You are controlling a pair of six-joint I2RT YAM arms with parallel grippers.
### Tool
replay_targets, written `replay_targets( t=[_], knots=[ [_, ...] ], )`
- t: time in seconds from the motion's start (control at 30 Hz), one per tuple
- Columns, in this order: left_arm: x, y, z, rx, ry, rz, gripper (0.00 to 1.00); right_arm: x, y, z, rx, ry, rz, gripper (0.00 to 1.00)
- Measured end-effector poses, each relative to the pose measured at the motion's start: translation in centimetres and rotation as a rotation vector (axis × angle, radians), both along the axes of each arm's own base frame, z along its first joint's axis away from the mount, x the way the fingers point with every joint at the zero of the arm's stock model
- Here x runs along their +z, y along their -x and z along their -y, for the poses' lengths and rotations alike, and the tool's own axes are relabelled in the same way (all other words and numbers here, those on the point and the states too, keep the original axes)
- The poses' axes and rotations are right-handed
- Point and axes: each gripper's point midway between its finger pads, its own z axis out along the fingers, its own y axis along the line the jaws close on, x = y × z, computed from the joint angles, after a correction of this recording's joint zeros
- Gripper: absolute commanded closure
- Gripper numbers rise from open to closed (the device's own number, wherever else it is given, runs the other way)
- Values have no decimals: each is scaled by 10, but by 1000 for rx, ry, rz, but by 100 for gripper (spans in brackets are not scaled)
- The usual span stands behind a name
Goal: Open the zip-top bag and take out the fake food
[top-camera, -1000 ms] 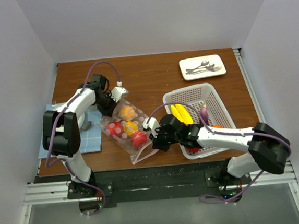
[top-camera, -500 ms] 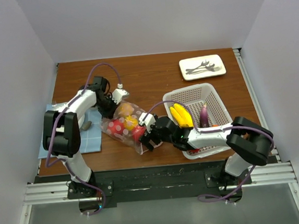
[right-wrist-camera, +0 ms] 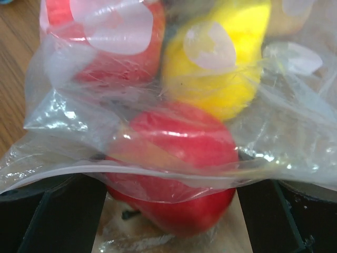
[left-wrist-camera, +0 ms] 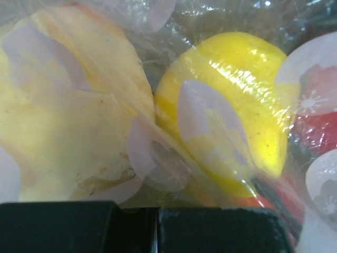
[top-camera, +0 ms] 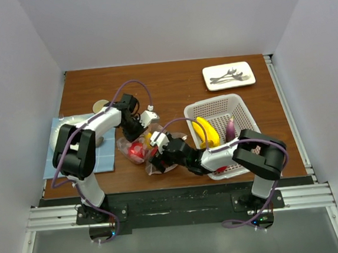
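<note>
Right jaws are wide open now, and that's the news: a second ago they were shut, back nearer the white basket (top-camera: 238,105). Since then the right arm (top-camera: 219,154) has pushed left, right up to the near end of the bag (top-camera: 137,150). From its wrist you can see the two dark fingers (right-wrist-camera: 47,221) spread on either side of a red apple (right-wrist-camera: 176,158). The bag's zip strip runs across the front of the apple, and its lower half looks to be poking out past the strip.

Left jaws are shut tight, apparently pinching the film at the bag's far end, with a yellow fruit (left-wrist-camera: 226,105) pressed up close behind the plastic. The left arm (top-camera: 106,121) has swung right and nearer too, and the bag, which lay stretched out a moment ago, is now bunched into a heap between the two arms, left of the basket on the bench (top-camera: 171,85).

My read: the mouth is open enough, the left side is anchoring, and the right is lined up for the apple. A banana (top-camera: 205,132) already lies in the basket. The risk is film slipping between finger and fruit.
</note>
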Motion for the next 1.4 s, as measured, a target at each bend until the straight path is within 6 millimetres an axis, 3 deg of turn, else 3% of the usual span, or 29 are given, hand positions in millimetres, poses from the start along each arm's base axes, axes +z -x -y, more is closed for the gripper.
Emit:
replay_targets(
  t=[0.07,0.13,0.17,0.2,0.27,0.3,0.37,0.57,0.8,0.83,0.87,0.9,1.0,1.03,1.07,1.17,1.2,1.3,1.4],
  knots=[
    [0,1,1,-3,1,-1,100,1,0,-3,-3,-16,3,1],
    [-1,1,1,-4,2,-3,100,2,0,-5,-4,-24,3,15],
    [-1,2,1,-5,1,-4,100,2,0,-5,-5,-26,2,24],
    [-3,3,0,-5,-2,-5,100,2,0,-5,-5,-27,0,42],
    [-5,3,-3,1,-8,-7,100,3,1,-4,-8,-30,-12,61],
    [-5,2,-5,6,-7,-6,100,5,2,-2,-7,-25,-13,88],
    [-5,-1,-12,28,-3,-7,100,12,6,3,-15,-22,-27,97],
    [2,-24,-44,122,-10,7,100,65,22,31,-20,-70,-23,85],
    [6,-32,-47,119,-30,38,100,121,35,70,-52,-103,17,97],
    [6,-33,-47,119,-29,38,100,132,33,80,-88,-118,44,86],
    [6,-33,-46,118,-29,38,100,145,27,95,-155,-146,87,51],
    [6,-33,-46,118,-29,38,100,154,22,107,-212,-164,117,37],
    [6,-32,-44,113,-29,37,100,172,-6,155,-450,-232,170,29],
    [6,-31,-43,107,-29,36,100,172,-21,173,-538,-239,171,19],
    [7,-30,-40,101,-29,36,100,170,-34,190,-617,-237,171,2],
    [13,-28,-30,83,-26,38,100,145,-75,240,-851,-162,132,2],
    [17,-29,-27,78,-22,46,100,134,-84,248,-889,-117,113,1],
    [32,-37,-17,65,3,86,100,99,-94,253,-908,3,48,1],
    [42,-40,-13,65,24,109,100,94,-91,235,-796,0,15,1]
  ],
)
